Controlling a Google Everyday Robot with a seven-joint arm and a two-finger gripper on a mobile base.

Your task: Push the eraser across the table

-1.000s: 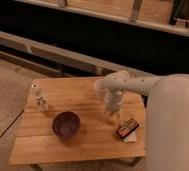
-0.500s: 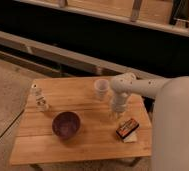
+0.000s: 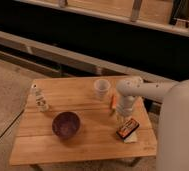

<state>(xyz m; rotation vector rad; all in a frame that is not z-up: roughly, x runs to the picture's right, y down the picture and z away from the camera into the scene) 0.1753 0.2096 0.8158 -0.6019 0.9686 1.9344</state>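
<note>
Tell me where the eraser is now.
In the camera view the eraser lies near the front right corner of the table, right of the purple bowl, with the shut gripper just behind it.

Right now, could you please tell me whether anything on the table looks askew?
Yes, the eraser: it lies diagonal to the planks of the table, near the right-hand edge, right by the shut claw.
</note>
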